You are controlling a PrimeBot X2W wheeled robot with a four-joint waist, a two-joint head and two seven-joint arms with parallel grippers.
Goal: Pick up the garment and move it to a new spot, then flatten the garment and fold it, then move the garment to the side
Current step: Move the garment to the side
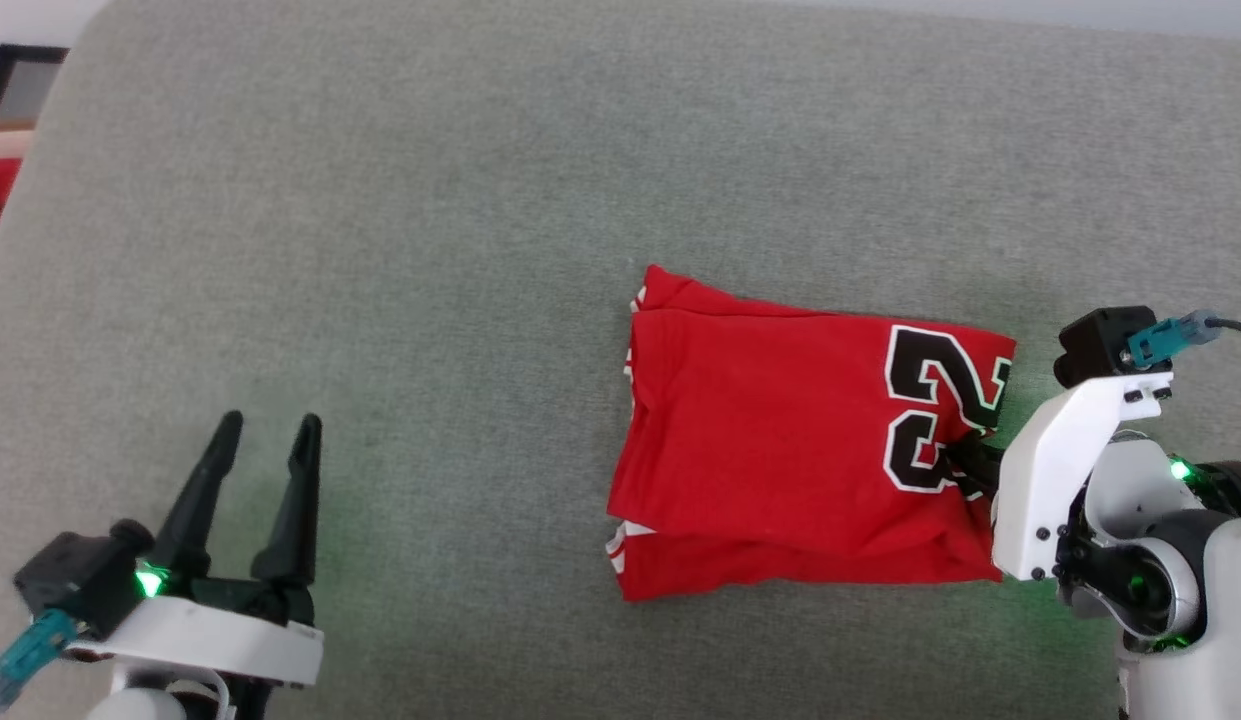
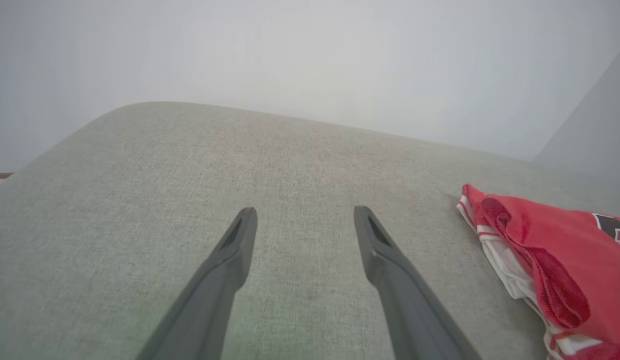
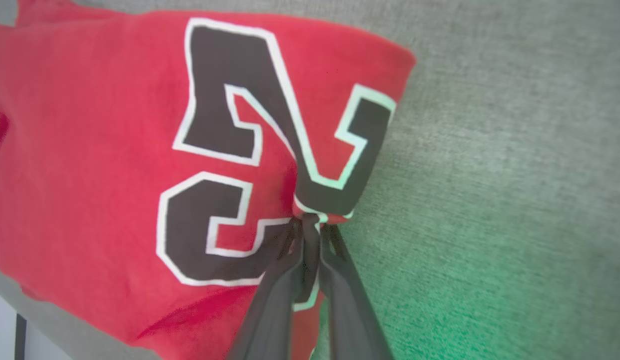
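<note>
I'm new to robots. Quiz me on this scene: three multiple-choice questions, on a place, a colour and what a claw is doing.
1. Where on the grey cushion does the garment lie?
A. robot's left
B. robot's right
C. off the far edge
2. The number on it is:
A. blue
B. plain white
C. black, outlined white
3. The right gripper is:
A. shut on the garment's edge
B. wide open
C. shut on nothing
Answers: 1 B, right of centre in the head view. 2 C, clear in the right wrist view. 3 A, cloth bunches between its closed fingers.
</note>
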